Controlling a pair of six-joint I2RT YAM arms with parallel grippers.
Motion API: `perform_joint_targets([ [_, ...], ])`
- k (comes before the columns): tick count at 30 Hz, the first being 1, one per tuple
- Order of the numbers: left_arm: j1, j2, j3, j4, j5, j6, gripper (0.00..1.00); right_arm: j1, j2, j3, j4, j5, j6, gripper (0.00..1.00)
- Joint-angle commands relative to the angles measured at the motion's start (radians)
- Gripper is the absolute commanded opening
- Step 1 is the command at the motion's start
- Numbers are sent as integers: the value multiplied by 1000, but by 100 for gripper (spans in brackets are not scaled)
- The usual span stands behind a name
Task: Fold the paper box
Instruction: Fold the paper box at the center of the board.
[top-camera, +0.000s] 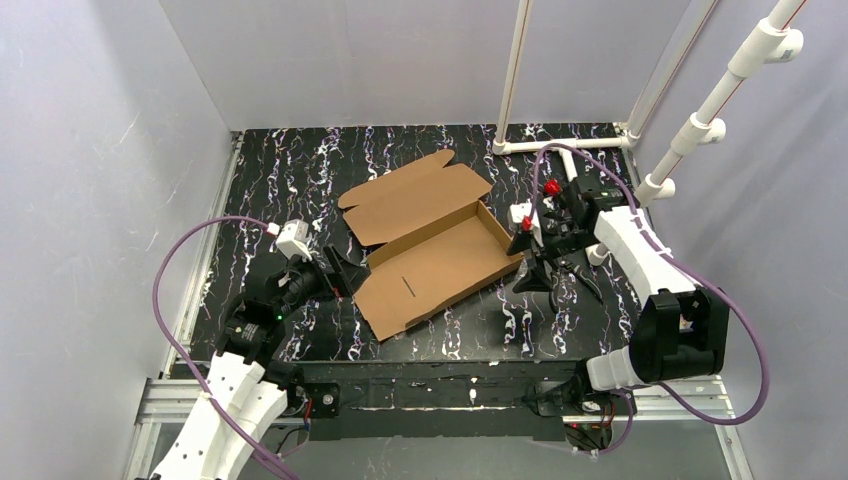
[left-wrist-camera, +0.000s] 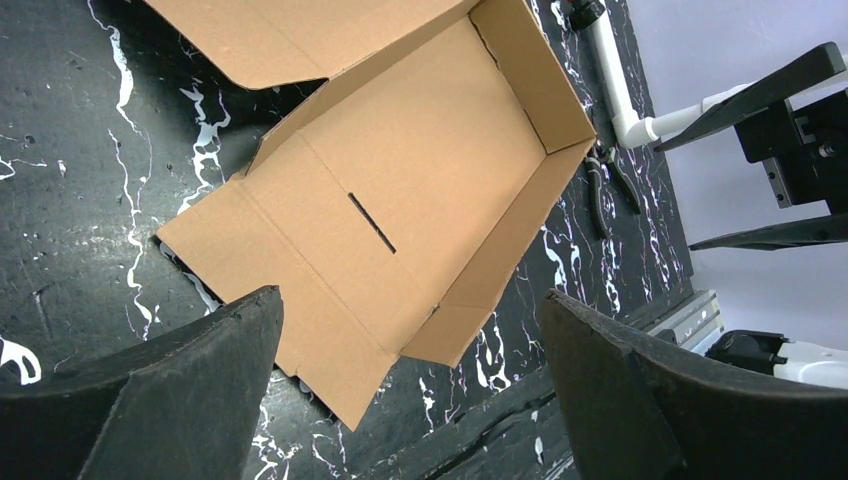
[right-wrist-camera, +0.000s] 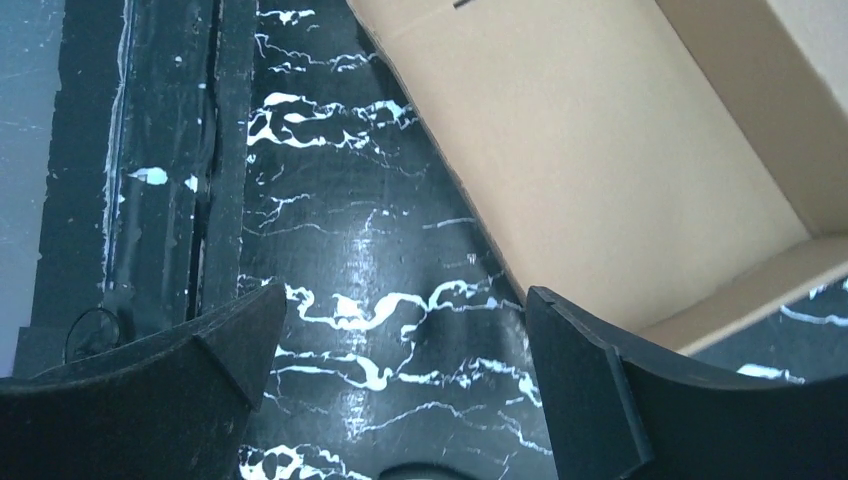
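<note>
The paper box (top-camera: 430, 250) is brown corrugated cardboard lying in the middle of the black marbled table. Its right end and long sides stand up as walls. Its lid flap (top-camera: 410, 195) lies open toward the back left, and its near-left end lies flat with a slot in it. My left gripper (top-camera: 350, 272) is open at the box's left corner and holds nothing. In the left wrist view the box (left-wrist-camera: 400, 180) lies beyond the spread left gripper (left-wrist-camera: 410, 298). My right gripper (top-camera: 555, 285) is open just right of the box. In the right wrist view the right gripper (right-wrist-camera: 405, 295) hangs over bare table beside the box wall (right-wrist-camera: 600, 150).
A white PVC pipe frame (top-camera: 560, 145) stands at the back right corner, with uprights (top-camera: 515, 70) rising from it. White walls close in the table on three sides. An aluminium rail (top-camera: 450, 400) runs along the near edge by the arm bases.
</note>
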Motion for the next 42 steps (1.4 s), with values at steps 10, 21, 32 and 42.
perform_joint_targets([
  [10, 5, 15, -56, 80, -93, -28, 98, -169, 42, -16, -136, -12, -162, 98],
  [21, 5, 105, -26, 95, -35, -34, 98, -162, 23, -13, -141, -46, -167, 98],
  [32, 11, 50, -56, 178, 21, -29, 98, -113, 3, -24, -131, 1, -160, 99],
  [42, 106, 141, -85, 307, 167, -137, 98, -53, -4, -23, -123, 8, -163, 98],
])
